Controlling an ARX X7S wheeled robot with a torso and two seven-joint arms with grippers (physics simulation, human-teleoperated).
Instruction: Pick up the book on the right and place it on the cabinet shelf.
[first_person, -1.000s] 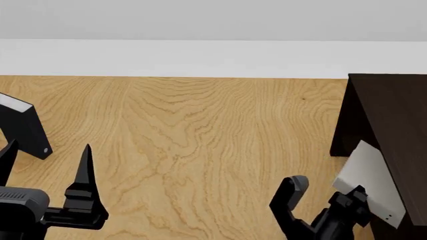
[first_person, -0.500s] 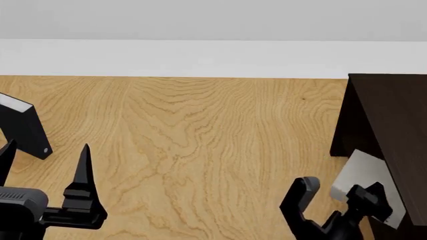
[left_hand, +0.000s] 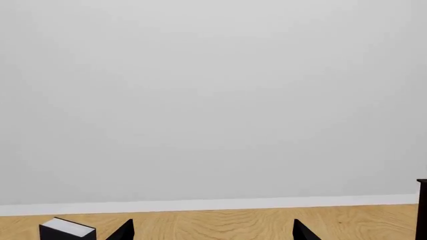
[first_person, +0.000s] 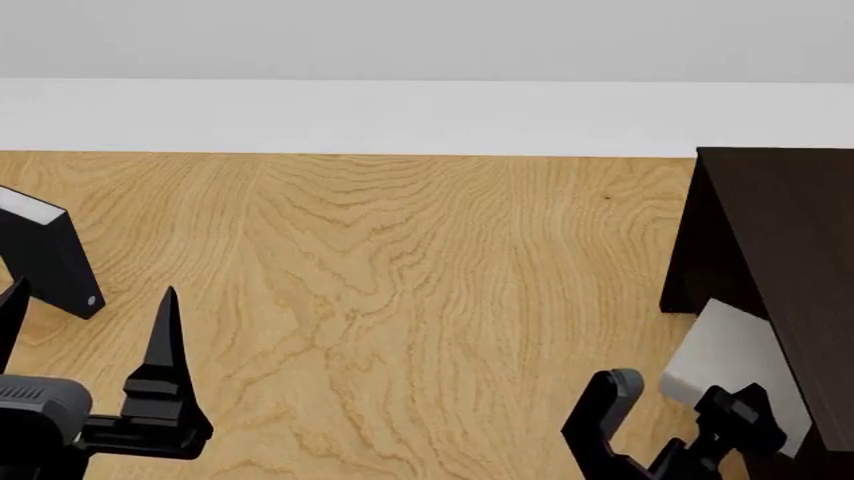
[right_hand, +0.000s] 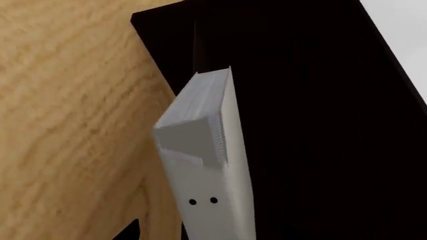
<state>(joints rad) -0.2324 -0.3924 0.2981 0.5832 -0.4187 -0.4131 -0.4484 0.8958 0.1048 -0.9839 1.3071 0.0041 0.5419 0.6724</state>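
The light grey book (first_person: 731, 352) stands tilted partly inside the very dark cabinet (first_person: 785, 225). In the right wrist view the book (right_hand: 207, 165) shows white page edges and two dark dots on its spine, with the cabinet's dark board (right_hand: 320, 100) right behind it. My right gripper (first_person: 678, 395) is open at the book's near end, one finger in front of it. Only one fingertip (right_hand: 131, 231) shows in the right wrist view, beside the book. My left gripper (first_person: 94, 310) is open and empty at the lower left.
A black book (first_person: 47, 255) with white page edges stands on the floor at the far left, just beyond my left gripper; it also shows in the left wrist view (left_hand: 67, 230). A white baseboard (first_person: 400, 118) and grey wall close the back.
My right gripper has moved right and a little back toward me, from left of the book to its near end. The light grey book has moved a little; the left gripper and black book have hardly moved.
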